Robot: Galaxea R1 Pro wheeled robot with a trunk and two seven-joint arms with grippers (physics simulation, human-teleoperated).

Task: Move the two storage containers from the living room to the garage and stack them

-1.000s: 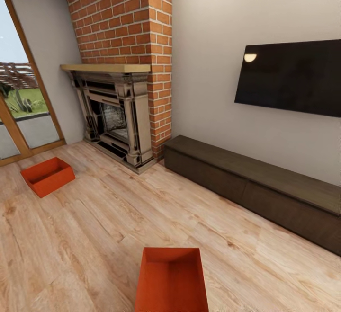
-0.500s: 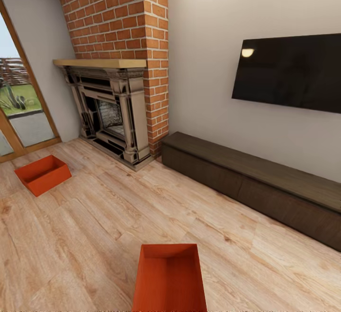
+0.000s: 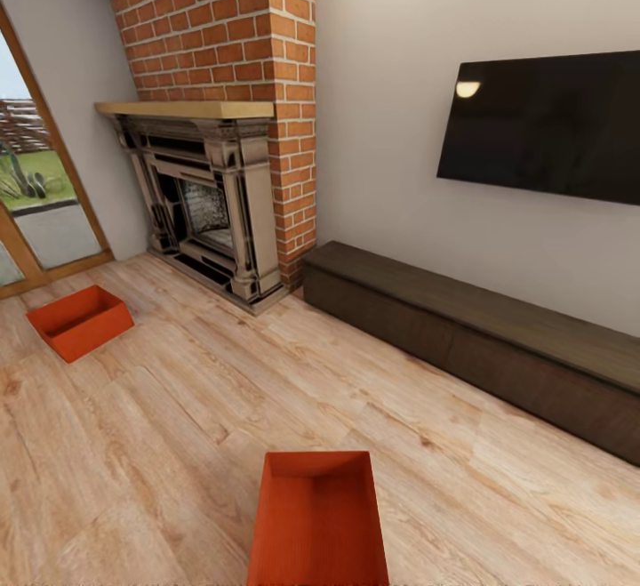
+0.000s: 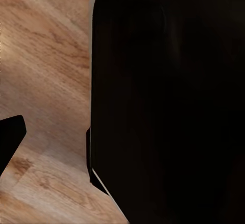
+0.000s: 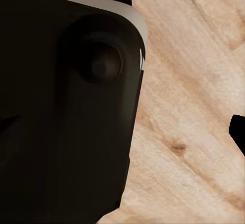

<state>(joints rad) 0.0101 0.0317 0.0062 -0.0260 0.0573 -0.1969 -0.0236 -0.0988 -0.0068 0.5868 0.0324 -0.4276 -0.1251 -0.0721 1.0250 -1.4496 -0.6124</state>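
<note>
We're in the living room, and the near storage container (image 3: pixel 320 519) sits low and centre in the head view, open top up, its closest end cut off by the picture's lower edge. The far storage container (image 3: pixel 80 321) rests well apart from it, out to the left on the wood plank floor (image 3: pixel 178 426), near the glass door (image 3: pixel 36 204), whose frame is clipped at the left edge. Both bins lie flat on the planks, interiors showing nothing but orange walls.

Behind them stands the brick fireplace (image 3: pixel 218 204), chimney running out of the top of the view. The long dark cabinet (image 3: pixel 471 337) hugs the wall to the right, its far end cut off, and the wall-mounted screen (image 3: pixel 542 128) above it is clipped too.

Over to the left wrist view: a big black housing (image 4: pixel 168 101) blocks most of it, too dark to read, with planks beside it and a small dark wedge (image 4: pixel 10 140) at one edge. Right wrist view, same story: a black rounded body (image 5: pixel 66 101) with a knob-like bump, pale planks beyond. Neither tool's fingers can be made out, so whether each tool is parted or closed, I cannot tell; arm pose likewise unreadable.
</note>
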